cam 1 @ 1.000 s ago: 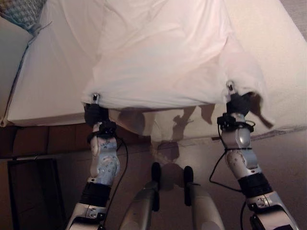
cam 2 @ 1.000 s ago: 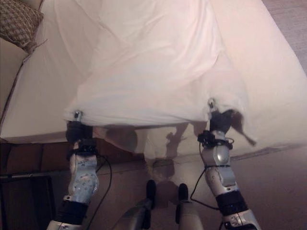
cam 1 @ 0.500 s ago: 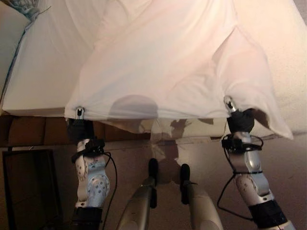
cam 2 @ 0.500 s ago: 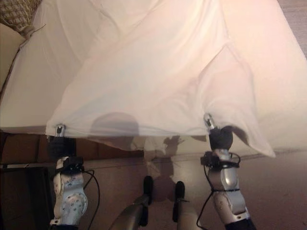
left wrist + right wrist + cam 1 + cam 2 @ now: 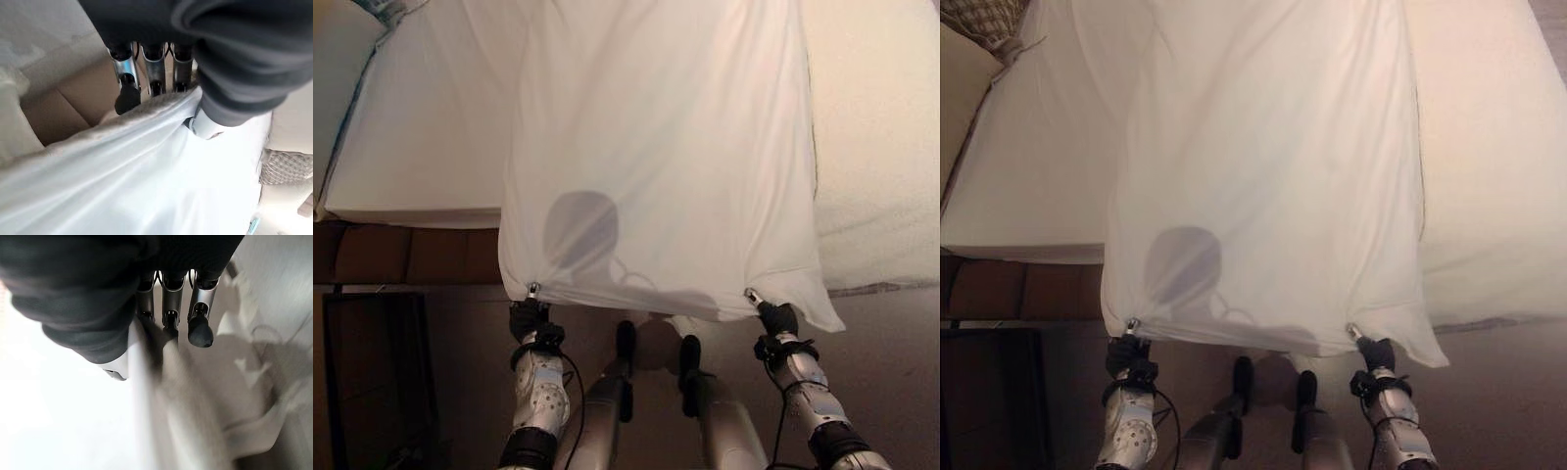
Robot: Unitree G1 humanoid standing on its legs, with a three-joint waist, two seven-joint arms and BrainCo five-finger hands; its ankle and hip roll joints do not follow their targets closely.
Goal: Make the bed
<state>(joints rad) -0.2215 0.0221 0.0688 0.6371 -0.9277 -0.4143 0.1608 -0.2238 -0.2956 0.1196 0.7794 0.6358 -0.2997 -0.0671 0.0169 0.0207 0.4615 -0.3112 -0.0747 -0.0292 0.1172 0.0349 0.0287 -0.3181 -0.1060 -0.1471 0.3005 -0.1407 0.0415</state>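
Note:
A white sheet [image 5: 656, 147] is stretched taut from the bed [image 5: 421, 147] towards me, its near edge hanging past the mattress foot. My left hand [image 5: 527, 315] is shut on the sheet's near left corner, and my right hand [image 5: 776, 318] is shut on the near right corner. In the left wrist view the fingers [image 5: 128, 93] curl under the cloth's hem [image 5: 146, 117] with the thumb on top of it. The right wrist view has the fingers [image 5: 198, 328] curled round the bunched edge [image 5: 161, 382]. A loose flap [image 5: 822, 311] of sheet hangs beyond my right hand.
The bare mattress [image 5: 881, 147] lies on both sides of the sheet. A patterned pillow [image 5: 984, 20] sits at the bed's far left corner. A brown bed frame [image 5: 411, 257] shows under the mattress, with a dark box [image 5: 372, 372] on the floor at left.
Both hands have pulled the sheet's near edge back towards me and lower, and came closer together. The crumpled sheet is now drawn flat and taut over the foot of the bed.

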